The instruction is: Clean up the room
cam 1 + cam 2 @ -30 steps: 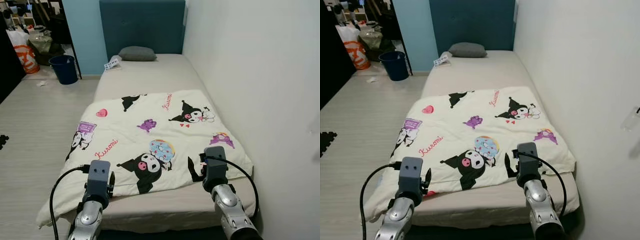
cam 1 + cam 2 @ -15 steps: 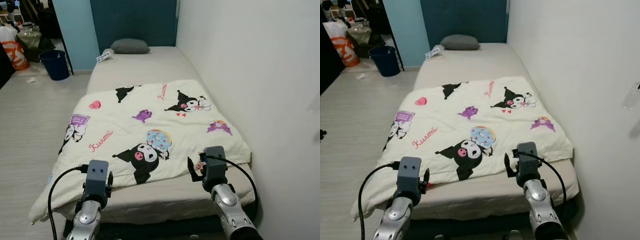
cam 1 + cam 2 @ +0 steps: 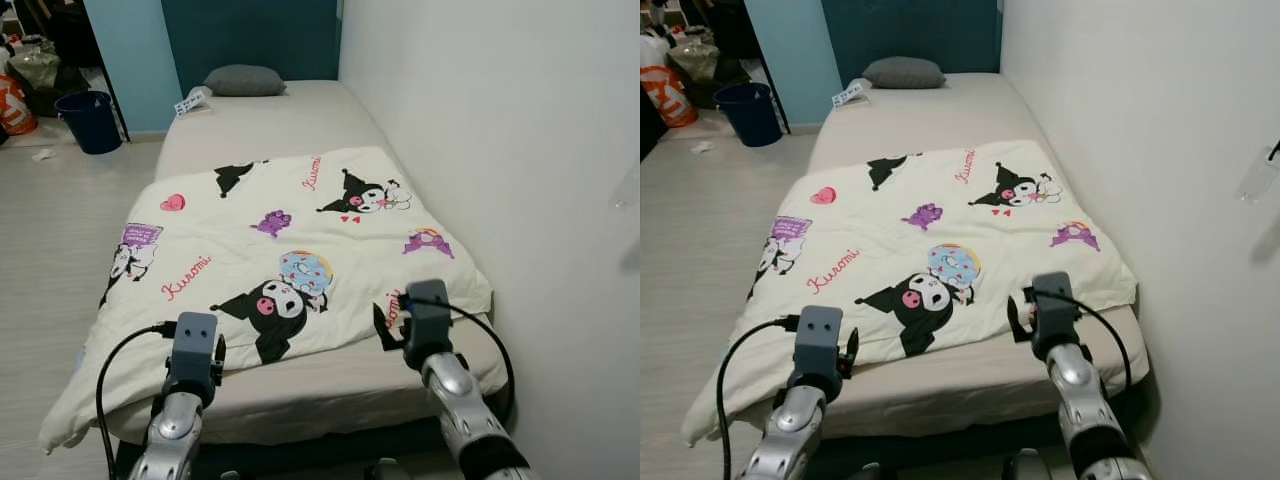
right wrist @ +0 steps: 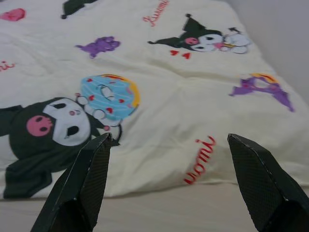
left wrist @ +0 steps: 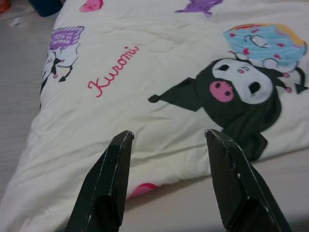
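A cream blanket (image 3: pixel 280 250) across the middle of the left eye view is printed with black-hooded cartoon figures with pink noses, purple creatures, a pink heart, a pale-blue frosted shape and red script, and it lies on a beige mattress (image 3: pixel 270 115). At the upper centre sit a grey pillow (image 3: pixel 244 81) and a dark teal headboard (image 3: pixel 250 35); at the upper left a navy bin (image 3: pixel 90 121) stands on pale grey wood-grain floor (image 3: pixel 50 230), by a light blue wall strip (image 3: pixel 125 60)

You see a cream cartoon-printed quilted blanket (image 3: pixel 270 255) spread flat over the beige bed (image 3: pixel 300 120), left edge overhanging.
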`<state>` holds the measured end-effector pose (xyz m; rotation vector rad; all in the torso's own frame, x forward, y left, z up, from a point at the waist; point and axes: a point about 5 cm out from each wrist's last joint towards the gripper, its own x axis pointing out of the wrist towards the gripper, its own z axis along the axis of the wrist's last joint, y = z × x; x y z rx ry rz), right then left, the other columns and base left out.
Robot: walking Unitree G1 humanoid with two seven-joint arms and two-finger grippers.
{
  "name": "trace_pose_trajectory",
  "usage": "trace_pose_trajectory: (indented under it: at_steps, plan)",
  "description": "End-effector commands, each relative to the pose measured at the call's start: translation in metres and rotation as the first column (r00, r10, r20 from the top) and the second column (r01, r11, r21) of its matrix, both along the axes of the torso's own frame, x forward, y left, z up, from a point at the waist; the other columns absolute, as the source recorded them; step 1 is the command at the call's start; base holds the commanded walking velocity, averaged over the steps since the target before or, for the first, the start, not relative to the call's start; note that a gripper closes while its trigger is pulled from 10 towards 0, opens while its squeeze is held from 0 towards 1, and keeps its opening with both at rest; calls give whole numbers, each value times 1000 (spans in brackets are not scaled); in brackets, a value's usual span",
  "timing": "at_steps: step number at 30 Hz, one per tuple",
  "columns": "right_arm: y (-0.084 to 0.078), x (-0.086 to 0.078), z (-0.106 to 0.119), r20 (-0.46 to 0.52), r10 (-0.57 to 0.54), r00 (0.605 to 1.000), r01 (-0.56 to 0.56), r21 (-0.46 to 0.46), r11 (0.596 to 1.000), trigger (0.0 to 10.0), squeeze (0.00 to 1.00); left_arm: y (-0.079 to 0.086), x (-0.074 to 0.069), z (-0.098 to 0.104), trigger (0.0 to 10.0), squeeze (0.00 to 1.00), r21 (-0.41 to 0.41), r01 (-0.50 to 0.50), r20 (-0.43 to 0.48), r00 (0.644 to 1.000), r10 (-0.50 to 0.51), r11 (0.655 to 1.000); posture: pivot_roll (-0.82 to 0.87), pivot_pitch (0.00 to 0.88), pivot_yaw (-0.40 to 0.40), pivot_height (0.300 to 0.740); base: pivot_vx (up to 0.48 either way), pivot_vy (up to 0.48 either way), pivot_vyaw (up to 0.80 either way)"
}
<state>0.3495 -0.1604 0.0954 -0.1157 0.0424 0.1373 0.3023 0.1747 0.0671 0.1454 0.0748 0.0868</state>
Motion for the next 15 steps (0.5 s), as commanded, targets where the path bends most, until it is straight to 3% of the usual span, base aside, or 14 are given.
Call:
trace_pose_trajectory:
  at_steps: [1, 7, 15]
  plan:
    - [5, -1, -7, -46, 23, 999, -23, 4, 1000, 10000, 0, 10, -1, -2, 10000, 0, 25, -26, -16, 1000, 26, 999, 2, 210, -24, 605, 0, 0, 0]
    - [15, 7, 1, -38, 70, 997, -71, -8, 997, 10000, 0, 18, -1, 2, 10000, 0, 39, -39, -6, 999, 40, 998, 16, 228, -28, 596, 0, 0, 0]
    - [16, 10, 4, -44, 84, 996, -85, -20, 996, 10000, 0, 21, 0, 5, 10000, 0, 56, -29, -3, 1000, 29, 998, 26, 251, -22, 591, 0, 0, 0]
